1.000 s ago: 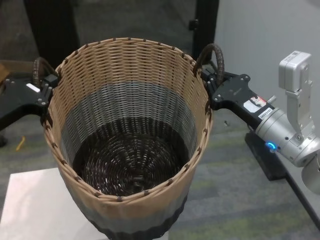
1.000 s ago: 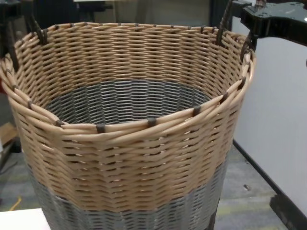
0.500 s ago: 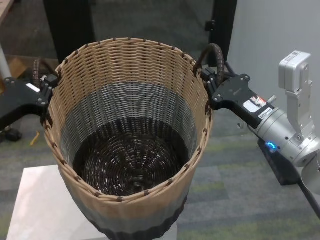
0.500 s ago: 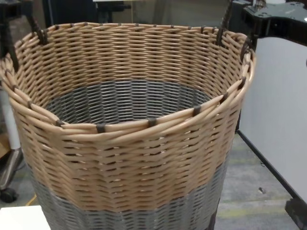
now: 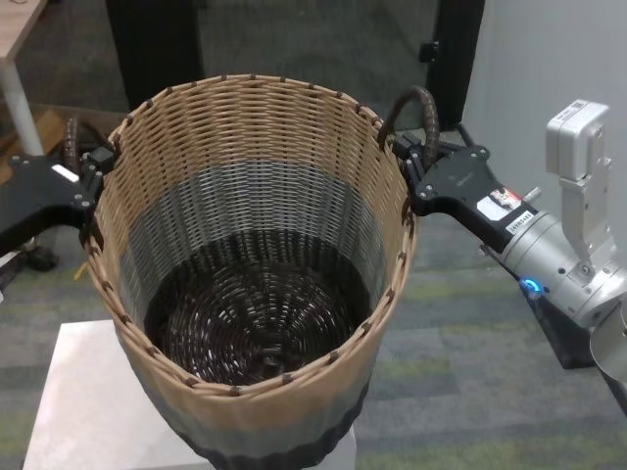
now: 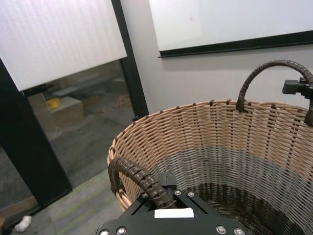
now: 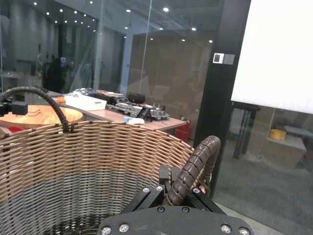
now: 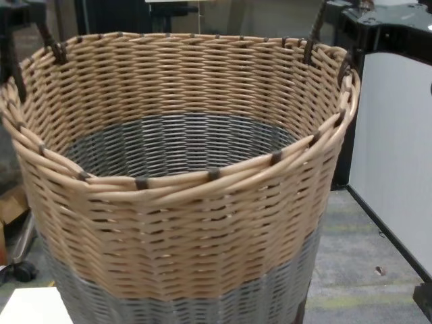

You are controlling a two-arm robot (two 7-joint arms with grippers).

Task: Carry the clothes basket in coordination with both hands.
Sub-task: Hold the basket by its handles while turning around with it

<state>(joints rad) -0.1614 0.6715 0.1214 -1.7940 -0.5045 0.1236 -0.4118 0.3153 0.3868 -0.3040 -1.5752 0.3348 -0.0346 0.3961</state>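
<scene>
Swung sideways past floor and white block [image 5: 78,392], basket [image 5: 250,294] clamped at both rim handles by left gripper [image 5: 86,181] and right gripper [image 5: 416,171].

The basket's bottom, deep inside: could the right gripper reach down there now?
Probably not. The right gripper is shut on the handle at the basket rim, and the left gripper holds the other handle, so both look busy.

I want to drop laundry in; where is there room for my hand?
The basket is empty inside, free from rim to dark bottom. Both handles are crowded: the left gripper is shut on one, the right gripper on the other.
</scene>
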